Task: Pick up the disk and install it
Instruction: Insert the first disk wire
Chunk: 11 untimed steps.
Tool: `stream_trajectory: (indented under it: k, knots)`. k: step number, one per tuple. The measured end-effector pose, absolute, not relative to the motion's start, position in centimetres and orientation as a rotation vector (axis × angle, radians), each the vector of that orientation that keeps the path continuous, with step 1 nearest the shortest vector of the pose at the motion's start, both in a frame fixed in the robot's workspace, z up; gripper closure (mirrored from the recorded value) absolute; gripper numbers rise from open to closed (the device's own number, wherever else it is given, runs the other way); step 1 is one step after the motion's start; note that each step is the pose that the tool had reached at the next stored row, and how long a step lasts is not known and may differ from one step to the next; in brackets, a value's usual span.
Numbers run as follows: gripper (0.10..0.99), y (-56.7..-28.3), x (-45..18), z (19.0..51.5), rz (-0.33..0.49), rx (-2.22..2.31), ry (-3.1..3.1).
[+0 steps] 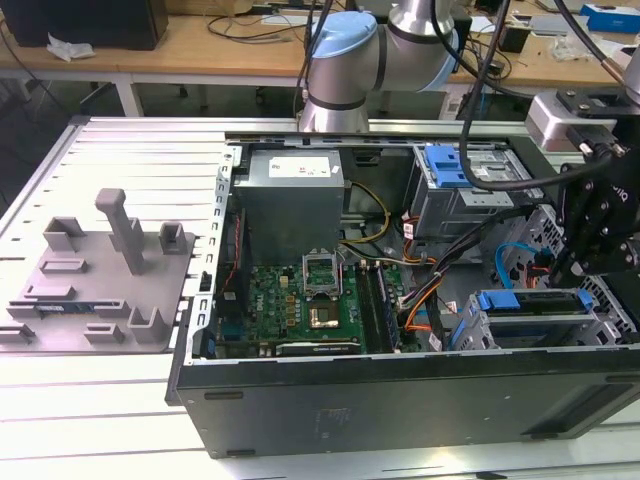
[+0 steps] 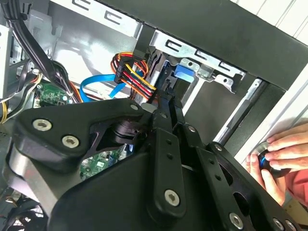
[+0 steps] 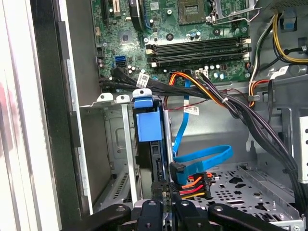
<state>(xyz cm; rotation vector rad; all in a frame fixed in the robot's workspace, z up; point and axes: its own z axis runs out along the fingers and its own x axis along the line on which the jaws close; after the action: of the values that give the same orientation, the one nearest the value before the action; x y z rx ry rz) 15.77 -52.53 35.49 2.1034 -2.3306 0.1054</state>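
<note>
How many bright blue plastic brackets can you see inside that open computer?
2. One bracket tops the upper cage in the exterior view; the second bracket sits in the lower cage at that view's right. Others may be hidden.

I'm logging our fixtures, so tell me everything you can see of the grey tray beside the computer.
The grey tray looks like matt moulded plastic, one colour throughout. Its flat, roughly rectangular base carries a tall post near the middle, several shorter blocks and low frames. It lies flat on the ribbed metal table, on the exterior view's left of the open computer case, close to its wall; whether they touch is unclear.
</note>
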Motion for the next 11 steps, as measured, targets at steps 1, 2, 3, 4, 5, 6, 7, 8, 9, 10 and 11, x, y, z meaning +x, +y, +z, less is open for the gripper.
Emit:
stream_trajectory:
  k: [1,2,3,4,5,6,7,8,9,10,11]
  knots:
    - [0.918,-52.53,15.76,35.48,0.106,2.105,-2.329]
    - [0.918,-52.49,15.76,35.46,0.105,2.107,-2.328]
    - [0.918,-52.46,15.77,35.44,0.105,2.108,-2.326]
    - [0.918,-52.42,15.77,35.44,0.105,2.111,-2.324]
    - [0.918,-52.35,15.77,35.43,0.105,2.114,-2.321]
    - [0.918,-52.27,15.77,35.43,0.105,2.116,-2.32]
    - [0.918,-52.22,15.77,35.42,0.105,2.116,-2.319]
    - [0.918,-52.2,15.77,35.41,0.105,2.116,-2.319]
    - [0.918,-52.2,15.77,35.41,0.106,2.116,-2.319]
    - [0.918,-52.2,15.77,35.4,0.106,2.114,-2.321]
    - [0.918,-52.2,15.77,35.39,0.106,2.111,-2.323]
